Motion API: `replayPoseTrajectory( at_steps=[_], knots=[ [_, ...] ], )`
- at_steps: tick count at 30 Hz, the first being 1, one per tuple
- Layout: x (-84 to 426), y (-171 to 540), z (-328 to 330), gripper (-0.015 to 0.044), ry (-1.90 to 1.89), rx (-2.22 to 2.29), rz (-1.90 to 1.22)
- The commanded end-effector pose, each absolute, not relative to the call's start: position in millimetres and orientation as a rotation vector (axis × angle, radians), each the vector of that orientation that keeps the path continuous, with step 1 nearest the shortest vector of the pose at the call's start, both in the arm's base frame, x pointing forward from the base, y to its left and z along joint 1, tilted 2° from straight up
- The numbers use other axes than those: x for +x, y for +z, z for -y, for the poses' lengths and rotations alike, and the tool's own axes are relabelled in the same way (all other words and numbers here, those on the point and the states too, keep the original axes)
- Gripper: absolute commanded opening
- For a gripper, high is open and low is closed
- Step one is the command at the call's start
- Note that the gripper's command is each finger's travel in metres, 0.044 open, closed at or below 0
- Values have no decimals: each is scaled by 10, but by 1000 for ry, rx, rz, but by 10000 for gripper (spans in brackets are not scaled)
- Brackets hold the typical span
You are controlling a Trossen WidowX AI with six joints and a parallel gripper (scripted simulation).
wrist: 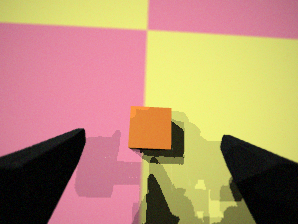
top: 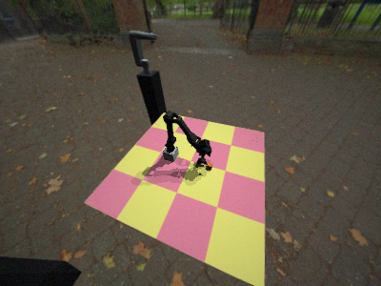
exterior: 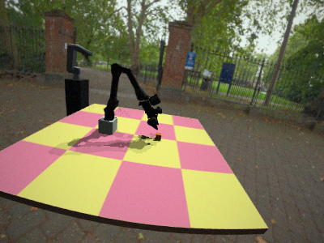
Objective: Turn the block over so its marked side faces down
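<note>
A small orange block [top: 210,165] [exterior: 159,134] [wrist: 150,127] rests on the checkered table, at the border of a pink and a yellow square. Its upper face is plain orange in the wrist view, with no marking visible there. Its near side is only a thin dark strip, and the sides look dark in the exterior view, so I cannot tell where the marked side is. My gripper [top: 202,162] [exterior: 155,127] [wrist: 154,138] is open and empty, pointing down above the block. In the wrist view the block lies between the two fingers, with a gap on each side.
The pink and yellow checkered table [top: 190,224] [exterior: 150,190] carries the arm's grey base [top: 170,153] [exterior: 108,125]. A black pedestal [top: 151,95] [exterior: 77,96] with a grey arm-like shape on top stands behind the table's back left. The arm's shadow falls around the block.
</note>
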State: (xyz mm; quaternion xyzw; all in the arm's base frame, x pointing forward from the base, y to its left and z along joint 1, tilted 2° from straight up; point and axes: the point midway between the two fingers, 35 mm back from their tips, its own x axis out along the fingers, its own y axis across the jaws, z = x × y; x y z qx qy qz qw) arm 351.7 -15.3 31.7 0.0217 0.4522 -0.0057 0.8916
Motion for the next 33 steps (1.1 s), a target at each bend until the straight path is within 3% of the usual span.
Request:
replayPoseTrajectory(
  at_steps=[1, 18, 33],
  knots=[
    [3480, 304, 144, 440, -3, 42, -968],
    [3864, 542, 167, 440, 8, 44, -1510],
    [3875, 209, 133, 440, 9, 44, -1533]
  ],
)
